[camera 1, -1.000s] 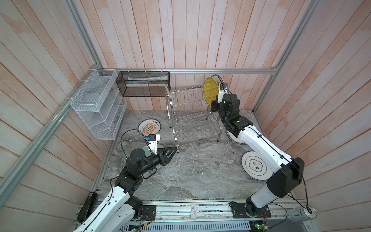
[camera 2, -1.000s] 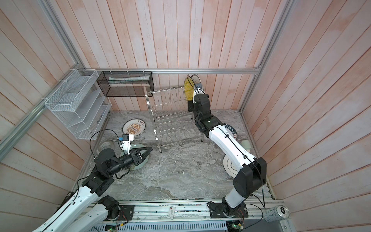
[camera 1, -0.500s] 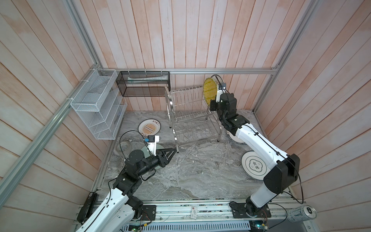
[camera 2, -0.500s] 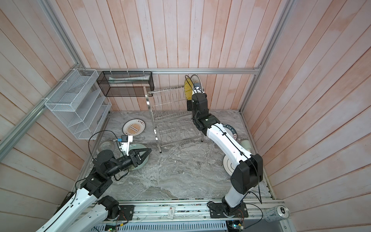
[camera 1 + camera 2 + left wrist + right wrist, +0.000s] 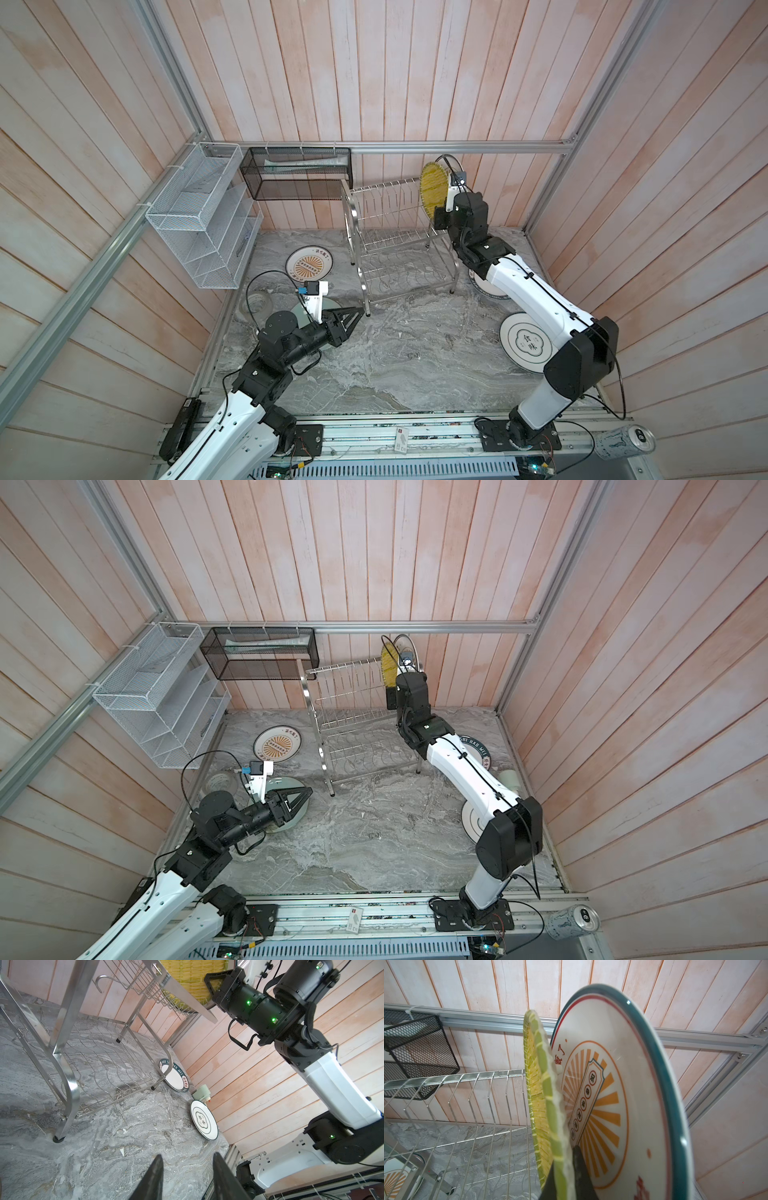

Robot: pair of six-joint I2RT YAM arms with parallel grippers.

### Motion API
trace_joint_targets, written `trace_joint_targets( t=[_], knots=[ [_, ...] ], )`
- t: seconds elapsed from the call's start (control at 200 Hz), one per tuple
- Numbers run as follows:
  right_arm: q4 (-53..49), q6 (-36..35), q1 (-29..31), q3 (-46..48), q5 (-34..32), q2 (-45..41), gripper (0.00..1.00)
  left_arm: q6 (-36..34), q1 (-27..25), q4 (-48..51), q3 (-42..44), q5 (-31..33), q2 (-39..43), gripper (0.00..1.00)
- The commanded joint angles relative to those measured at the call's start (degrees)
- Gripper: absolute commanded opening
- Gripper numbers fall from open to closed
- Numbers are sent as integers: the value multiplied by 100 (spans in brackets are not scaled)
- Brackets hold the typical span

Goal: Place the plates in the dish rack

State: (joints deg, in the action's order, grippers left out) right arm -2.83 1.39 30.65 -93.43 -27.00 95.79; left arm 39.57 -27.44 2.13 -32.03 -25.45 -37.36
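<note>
Your right pincer (image 5: pixel 564 1172): raised, pinching yellow plate (image 5: pixel 432 189) upright at dish rack (image 5: pixel 386 232) top tier.
Your left pincer (image 5: pixel 187 1155): part-spread, empty.
Beside: sunburst plate (image 5: pixel 612 1105).

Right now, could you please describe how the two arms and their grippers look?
The left arm and right arm have white shells, black joint housings and thin black cables; green lights glow on the right arm's joints. The left gripper and right gripper have black, tapering pointed fingers.
</note>
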Motion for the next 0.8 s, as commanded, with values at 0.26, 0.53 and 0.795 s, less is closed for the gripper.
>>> trace_joint_targets(
  t=[0.26, 0.53, 0.795],
  knots=[
    [68, -76, 133, -351, -216, 77, 3, -155, -31, 116, 51, 58, 89, 42],
    [-7, -138, 182, -447, -278, 57, 6, -187, -25, 131, 31, 47, 84, 42],
    [-83, -139, 226, -431, -287, 27, 10, -211, -33, 147, -1, 24, 84, 42]
  ],
)
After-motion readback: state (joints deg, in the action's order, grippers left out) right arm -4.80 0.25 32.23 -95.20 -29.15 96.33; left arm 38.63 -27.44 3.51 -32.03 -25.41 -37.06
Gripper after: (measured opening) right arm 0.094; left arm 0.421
